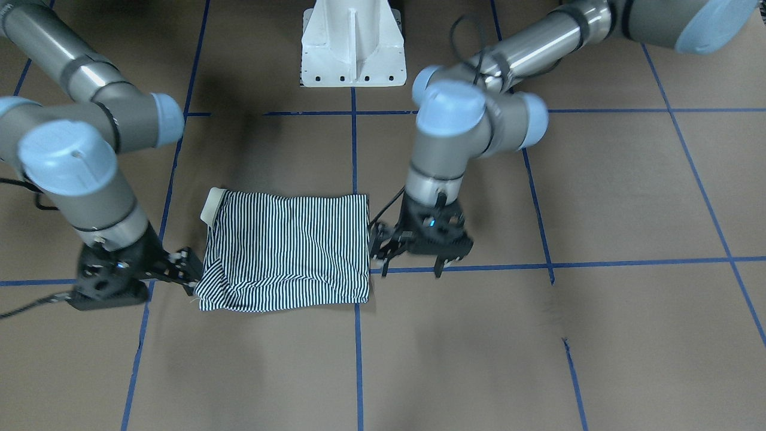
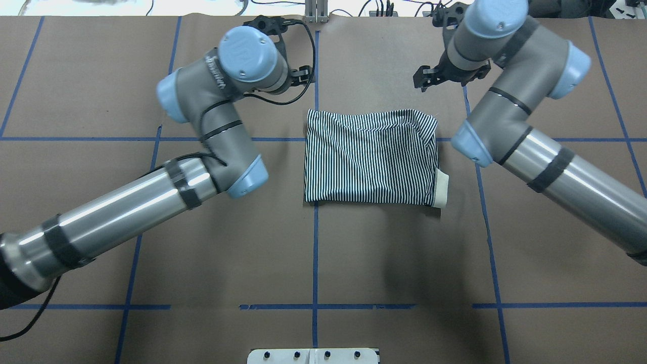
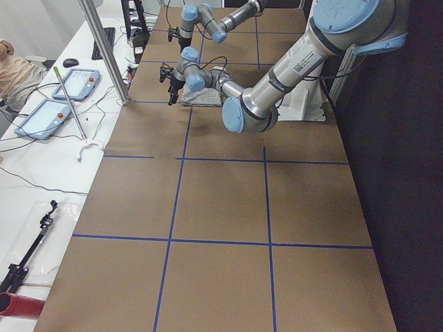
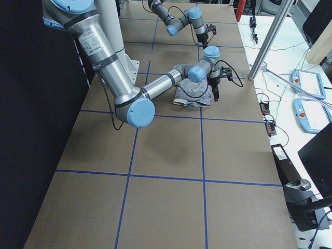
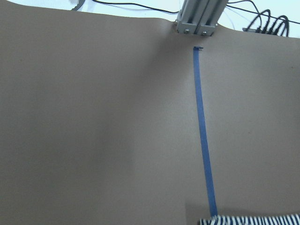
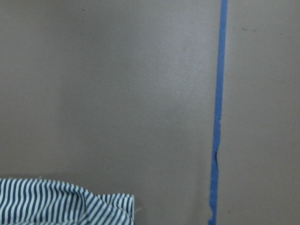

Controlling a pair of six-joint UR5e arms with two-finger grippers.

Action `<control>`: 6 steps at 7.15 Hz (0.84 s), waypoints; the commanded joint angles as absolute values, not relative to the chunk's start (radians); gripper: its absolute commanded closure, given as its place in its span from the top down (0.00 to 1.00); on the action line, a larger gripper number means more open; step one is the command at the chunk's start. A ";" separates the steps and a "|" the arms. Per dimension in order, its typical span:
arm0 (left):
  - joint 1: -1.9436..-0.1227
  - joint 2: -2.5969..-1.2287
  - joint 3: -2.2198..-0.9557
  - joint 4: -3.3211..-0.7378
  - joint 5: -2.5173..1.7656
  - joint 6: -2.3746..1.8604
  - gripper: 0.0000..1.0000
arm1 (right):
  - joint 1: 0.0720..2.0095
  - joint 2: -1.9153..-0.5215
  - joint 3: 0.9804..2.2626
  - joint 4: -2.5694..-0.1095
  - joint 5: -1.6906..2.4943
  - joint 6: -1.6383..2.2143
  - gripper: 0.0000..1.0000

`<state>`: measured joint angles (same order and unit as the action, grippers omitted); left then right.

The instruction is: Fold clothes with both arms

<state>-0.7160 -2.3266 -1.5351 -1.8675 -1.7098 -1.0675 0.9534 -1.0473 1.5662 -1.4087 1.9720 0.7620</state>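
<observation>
The striped polo shirt (image 1: pixel 287 251) lies folded into a flat rectangle on the brown table (image 1: pixel 622 191), just left of centre in the front-facing view. Its cream collar (image 1: pixel 213 206) shows at the upper left corner. The left gripper (image 1: pixel 412 270) hangs just beside the shirt's right edge, fingers spread and empty. The right gripper (image 1: pixel 192 274) sits at the lower left corner, fingers seemingly parted. Blue tape lines (image 1: pixel 628 261) cross the table, and the white pedestal (image 1: pixel 352 54) stands at top centre.
</observation>
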 commanded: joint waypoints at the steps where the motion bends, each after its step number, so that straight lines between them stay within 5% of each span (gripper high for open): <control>1: -0.793 -2.156 -1.918 -1.618 -1.802 -0.851 1.00 | 1.062 -1.187 1.798 -1.619 2.048 0.537 1.00; 3: -0.924 -1.981 -2.157 -1.478 -1.891 -0.590 1.00 | 1.243 -1.328 1.838 -1.681 2.178 0.221 1.00; 6: -1.167 -1.737 -2.192 -1.474 -2.079 -0.301 1.00 | 1.414 -1.634 1.908 -1.680 2.246 0.048 1.00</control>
